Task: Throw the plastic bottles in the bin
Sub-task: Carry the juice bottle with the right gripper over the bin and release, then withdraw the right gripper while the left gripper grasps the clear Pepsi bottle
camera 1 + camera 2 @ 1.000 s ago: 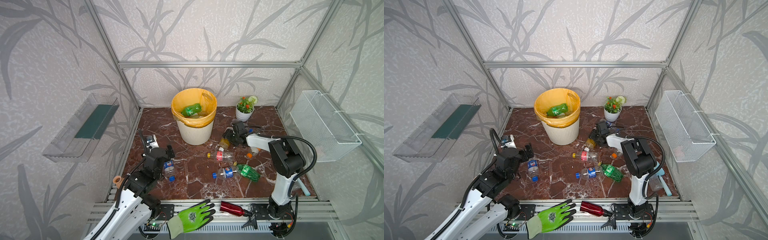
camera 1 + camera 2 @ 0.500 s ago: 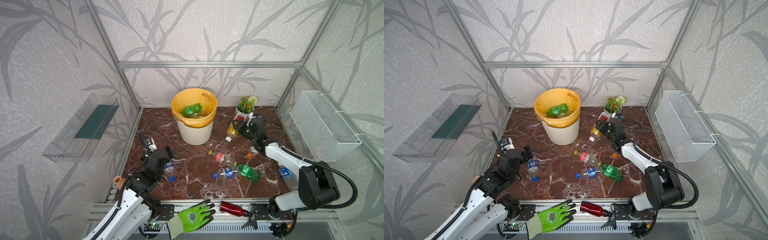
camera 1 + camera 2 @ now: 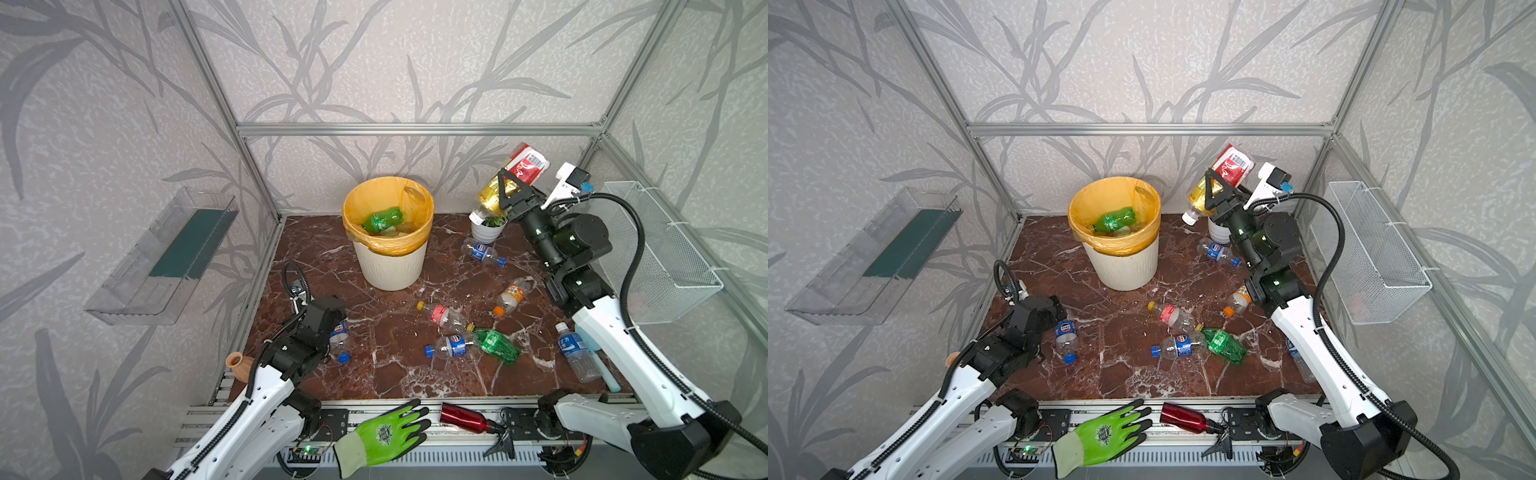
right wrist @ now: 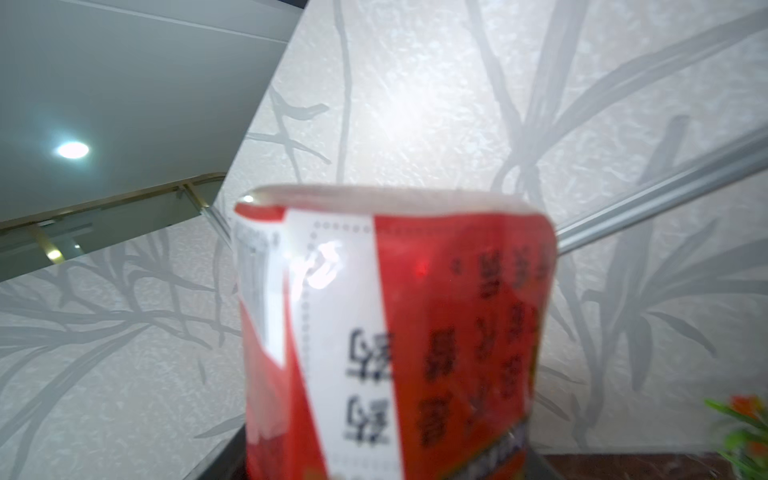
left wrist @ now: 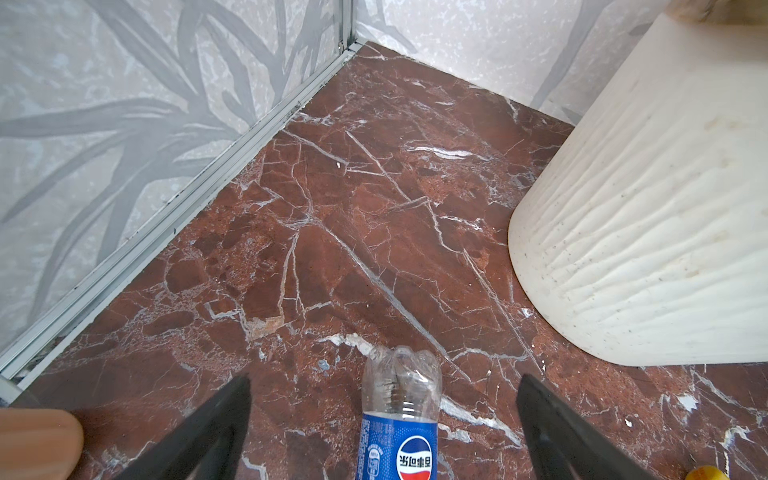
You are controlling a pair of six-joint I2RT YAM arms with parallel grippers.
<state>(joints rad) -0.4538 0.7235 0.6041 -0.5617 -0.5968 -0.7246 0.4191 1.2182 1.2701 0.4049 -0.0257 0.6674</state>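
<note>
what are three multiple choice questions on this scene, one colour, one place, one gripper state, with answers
1. The bag liner over the bin is: A blue; B yellow-orange; C black.
2. The red metal bottle lies: A inside the bin; B upright behind the bin; C on the front rail beside the green glove.
3. The left gripper is: A shut on a bottle; B open, jaws either side of a blue-labelled bottle; C open above the bin.
Answers: 1 B, the bag shows yellow-orange in both top views. 2 C, it lies on the rail next to the glove. 3 B, the left wrist view shows the jaws wide apart with the bottle between them.
</note>
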